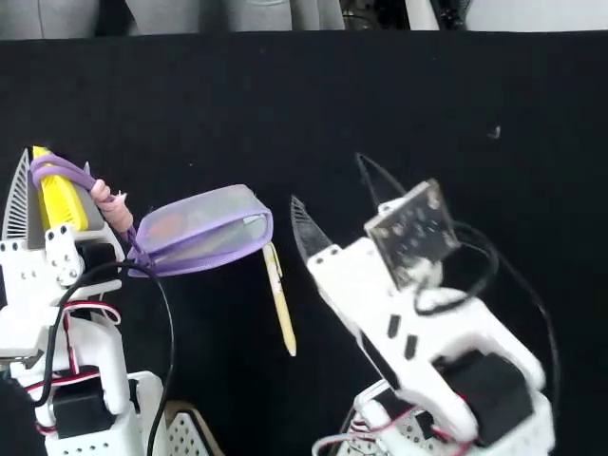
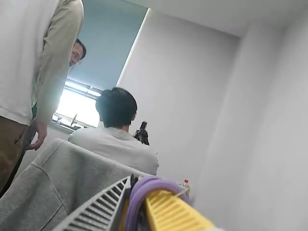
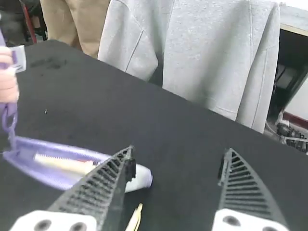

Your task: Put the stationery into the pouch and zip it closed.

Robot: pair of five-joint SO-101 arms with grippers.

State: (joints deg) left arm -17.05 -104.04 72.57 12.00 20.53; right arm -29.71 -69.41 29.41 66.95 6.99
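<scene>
Step in hand, as I read it: loading the stationery, zip not yet done. My left claw [image 1: 33, 163] sits near the left edge of the table [image 1: 456, 104], pressed together on the purple strap [image 1: 59, 171] of the pouch [image 1: 204, 233]. In the left wrist view the strap [image 2: 153, 186] is wedged btwn the grey ribbed finger and the yellow one of that claw [image 2: 139, 188], which points up at the room. The pouch runs from the strap toward the middle of the table, mouth turned to the right arm; can't tell if its body rests on the table or hangs just off it. Right claw [image 1: 332, 193] is spread wide w/ nothing in it, just beside the pouch mouth. Its own view has the claw [image 3: 175, 175] open above the pouch [image 3: 43, 161]. One pen [image 1: 279, 302] lies on the table, one end at the mouth, the rest pointing to the near edge; touching the rim or just short, can't say. A cream stick [image 3: 62, 163] looks to be inside already. Next move, imo: right claw comes down on the pen [image 3: 135, 217], pinches mid-shaft, lines it up w/ the mouth and slides it in while left holds strap tension. After that the zip pull needs finding; I can't make it out. Pouch itself: translucent lilac, soft-sided, purple trim, small pink charm [image 1: 112, 207] by the strap. Prob floppy, so the mouth may sag shut.
</scene>
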